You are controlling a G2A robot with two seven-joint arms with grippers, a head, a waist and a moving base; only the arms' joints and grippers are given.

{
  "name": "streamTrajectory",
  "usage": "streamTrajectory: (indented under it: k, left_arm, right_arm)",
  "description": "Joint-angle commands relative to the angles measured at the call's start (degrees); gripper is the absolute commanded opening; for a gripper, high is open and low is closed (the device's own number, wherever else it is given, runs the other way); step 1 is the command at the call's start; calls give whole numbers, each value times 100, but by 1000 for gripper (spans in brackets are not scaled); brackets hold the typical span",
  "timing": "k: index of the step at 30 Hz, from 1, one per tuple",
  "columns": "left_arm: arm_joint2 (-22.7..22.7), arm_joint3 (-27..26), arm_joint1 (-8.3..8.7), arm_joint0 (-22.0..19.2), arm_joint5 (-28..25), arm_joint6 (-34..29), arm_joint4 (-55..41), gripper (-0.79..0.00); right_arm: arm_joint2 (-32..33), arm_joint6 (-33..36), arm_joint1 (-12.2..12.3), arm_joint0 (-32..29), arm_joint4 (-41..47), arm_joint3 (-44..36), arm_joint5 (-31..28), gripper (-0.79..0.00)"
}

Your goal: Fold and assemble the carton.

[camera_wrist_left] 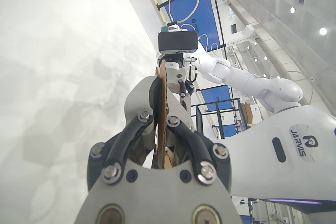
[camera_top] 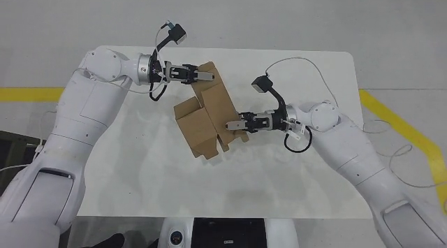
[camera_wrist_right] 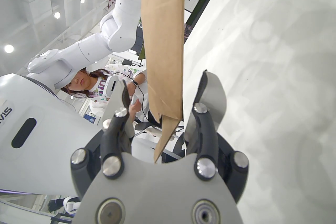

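A brown carton (camera_top: 204, 112), partly folded with loose flaps, is held over the middle of the white table (camera_top: 133, 171). My left gripper (camera_top: 207, 77) is at the carton's far upper flap and is shut on that flap's edge. In the left wrist view the cardboard edge (camera_wrist_left: 162, 114) is pinched between the fingers of the left gripper (camera_wrist_left: 164, 89). My right gripper (camera_top: 231, 125) is at the carton's right side. It stands open (camera_wrist_right: 164, 83), with a carton flap (camera_wrist_right: 162, 38) passing between its spread fingers, close to one finger (camera_wrist_right: 210, 89).
The table's far edge and right corner (camera_top: 346, 59) lie beyond the carton. Cables loop off both wrists, one trailing over the table near the right arm (camera_top: 318, 73). A yellow floor line (camera_top: 28, 94) runs past both table sides.
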Motion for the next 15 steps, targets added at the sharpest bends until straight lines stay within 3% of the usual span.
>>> streamTrajectory:
  k: [1,9,10,11,12,15]
  left_arm:
    - [3,-18,-1,2,6,-4,12,-785]
    - [-12,-60,4,20,60,-58,-21,-785]
    - [-17,-58,4,23,82,-80,-51,-591]
    - [-22,-65,4,23,97,-95,-80,-132]
    - [-28,-66,6,22,105,-103,-95,0]
    - [-77,-33,8,18,137,-135,-251,0]
  right_arm:
    - [-80,-20,6,48,14,51,-20,-486]
    - [-392,-82,44,190,197,96,-82,-751]
    - [-425,-92,50,200,228,102,-93,-770]
    - [-453,-114,53,206,284,98,-115,-785]
    - [-482,-139,57,207,341,95,-139,-785]
    - [-563,-191,76,237,411,133,-192,-785]
